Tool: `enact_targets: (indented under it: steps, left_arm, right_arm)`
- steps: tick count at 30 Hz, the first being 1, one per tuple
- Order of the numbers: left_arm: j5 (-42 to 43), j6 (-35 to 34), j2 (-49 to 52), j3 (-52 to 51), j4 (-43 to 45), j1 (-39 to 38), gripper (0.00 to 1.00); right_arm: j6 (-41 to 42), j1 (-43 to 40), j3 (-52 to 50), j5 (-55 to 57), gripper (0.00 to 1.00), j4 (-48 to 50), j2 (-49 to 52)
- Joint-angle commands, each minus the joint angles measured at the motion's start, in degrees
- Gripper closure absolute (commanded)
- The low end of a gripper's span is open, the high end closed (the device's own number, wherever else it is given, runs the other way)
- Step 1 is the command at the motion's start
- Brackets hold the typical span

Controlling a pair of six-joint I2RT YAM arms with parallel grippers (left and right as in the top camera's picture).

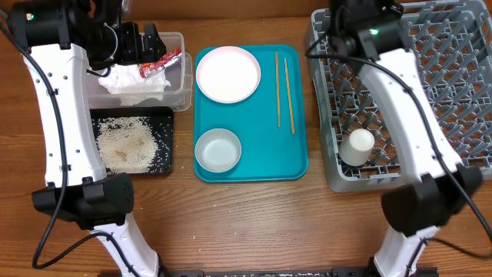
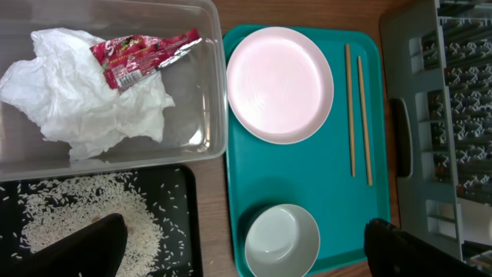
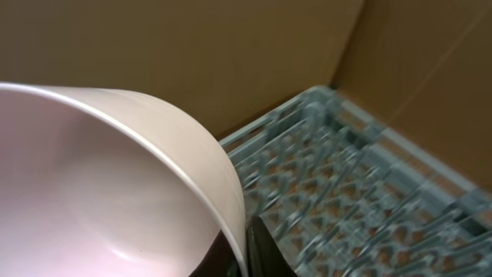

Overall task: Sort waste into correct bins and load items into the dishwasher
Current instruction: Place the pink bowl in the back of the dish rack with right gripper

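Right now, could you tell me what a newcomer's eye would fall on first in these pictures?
The bright teal tray sits centre-table with a white plate, a bowl and chopsticks. Right of it stands the big grey dish rack holding a cup, while a second bowl fills the right wrist view above it. A red wrapper lies on the napkin in the clear tub.

The wooden table [image 1: 254,223] carries four things: a clear tub [image 1: 184,77] at far left, a black tray [image 1: 168,138] just nearer, a teal tray [image 1: 265,146] in the middle, a grey rack [image 1: 461,92] at right
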Motion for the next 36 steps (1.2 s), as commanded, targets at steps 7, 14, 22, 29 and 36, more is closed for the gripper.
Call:
enact_targets:
  steps: [7,14,22,29,36]
  left_arm:
    - [-0.42,-0.33,-0.02,0.44,0.11,-0.31,0.00]
    - [-0.42,-0.33,-0.02,0.44,0.11,-0.31,0.00]
    - [-0.42,-0.33,-0.02,0.44,0.11,-0.31,0.00]
    - [-0.42,-0.33,-0.02,0.44,0.11,-0.31,0.00]
    - [-0.42,-0.35,-0.02,0.44,0.11,-0.31,0.00]
  right_arm:
    - [-12.44,-0.72,-0.68,20.76,0.96,9.14,14.75]
    - [-19.71,-1.53,-0.68,22.88,0.96,12.96,20.33]
    - [-19.71,-4.00,-0.68,23.15,0.96,15.74,22.64]
    - [-19.69,-3.80,-0.68,17.11,0.96,15.78,22.86]
    - [-19.69,-2.56,-0.68,17.16,0.96,15.72,23.39]
